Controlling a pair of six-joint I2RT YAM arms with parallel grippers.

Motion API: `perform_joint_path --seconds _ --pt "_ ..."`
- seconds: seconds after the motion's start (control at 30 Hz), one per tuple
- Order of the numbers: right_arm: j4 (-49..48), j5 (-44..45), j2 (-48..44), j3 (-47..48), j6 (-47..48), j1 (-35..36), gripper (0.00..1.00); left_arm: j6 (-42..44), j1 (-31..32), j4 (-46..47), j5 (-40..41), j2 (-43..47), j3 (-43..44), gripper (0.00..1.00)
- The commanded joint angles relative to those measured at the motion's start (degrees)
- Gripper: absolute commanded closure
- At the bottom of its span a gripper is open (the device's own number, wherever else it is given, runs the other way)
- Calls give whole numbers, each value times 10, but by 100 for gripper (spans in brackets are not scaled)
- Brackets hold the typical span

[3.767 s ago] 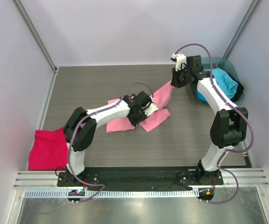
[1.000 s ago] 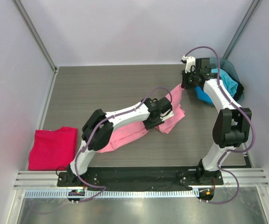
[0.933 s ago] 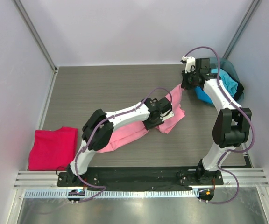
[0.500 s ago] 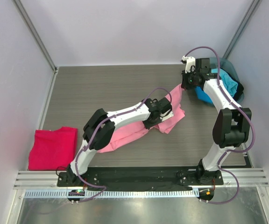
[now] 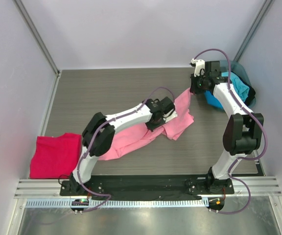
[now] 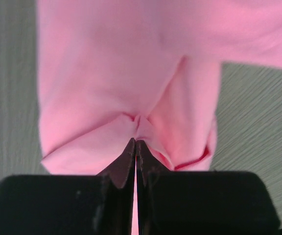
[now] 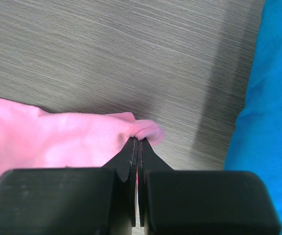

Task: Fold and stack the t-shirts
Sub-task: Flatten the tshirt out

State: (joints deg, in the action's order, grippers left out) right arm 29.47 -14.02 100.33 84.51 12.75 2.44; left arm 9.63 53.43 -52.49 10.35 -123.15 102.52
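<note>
Left gripper (image 6: 135, 147) pinches the pink t-shirt (image 5: 126, 140), partly hidden beneath its arm (image 5: 127, 115).

Overhead; wrist close-ups on pink t-shirt (image 5: 182, 120)

Your left arm (image 5: 126, 116) stretches to the right and back, and your right arm (image 5: 226, 100) reaches back, with left gripper (image 6: 135, 142) and right gripper (image 7: 137, 139) both clamped tight.

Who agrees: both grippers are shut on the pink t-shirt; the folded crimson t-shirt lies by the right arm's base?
No. The left gripper and right gripper are shut on the pink t-shirt, but the folded crimson t-shirt lies beside the left arm's base: see the top view.
</note>
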Motion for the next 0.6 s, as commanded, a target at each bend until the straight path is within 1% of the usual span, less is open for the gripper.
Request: perform_joint_path --seconds 0.0,0.03,0.07,0.13,0.17,0.27,0.3,0.37,0.4,0.47,0.57 --pt "-21 -9 -18 14 -21 -2 99 21 -40 -12 18 120 -35 100" --pt "-21 -12 -22 14 -24 -2 99 24 -50 -14 21 140 -46 100" --pt "-20 -14 -32 15 -26 -2 99 27 -71 -20 26 180 -56 100" --pt "-14 -21 -44 16 -31 -2 99 31 -96 -29 31 214 -78 100" --pt "-9 -22 -51 17 -32 -2 99 33 -122 -33 34 242 -85 100" --pt "23 -34 -89 10 -25 -2 99 44 -169 -38 41 286 -117 100" --pt "31 -35 -118 -3 -22 -2 99 46 -179 -39 43 314 -132 100" --pt "38 -36 -147 -17 -19 -2 99 55 -212 -35 47 351 -147 100" --pt "39 -36 -167 -28 -19 -2 99 57 -221 -31 49 360 -163 100" --pt "38 -39 -180 -35 -28 -2 99 65 -255 -17 55 376 -179 100" --pt "17 -42 -161 -14 -57 -2 99 76 -307 13 53 379 -195 100"
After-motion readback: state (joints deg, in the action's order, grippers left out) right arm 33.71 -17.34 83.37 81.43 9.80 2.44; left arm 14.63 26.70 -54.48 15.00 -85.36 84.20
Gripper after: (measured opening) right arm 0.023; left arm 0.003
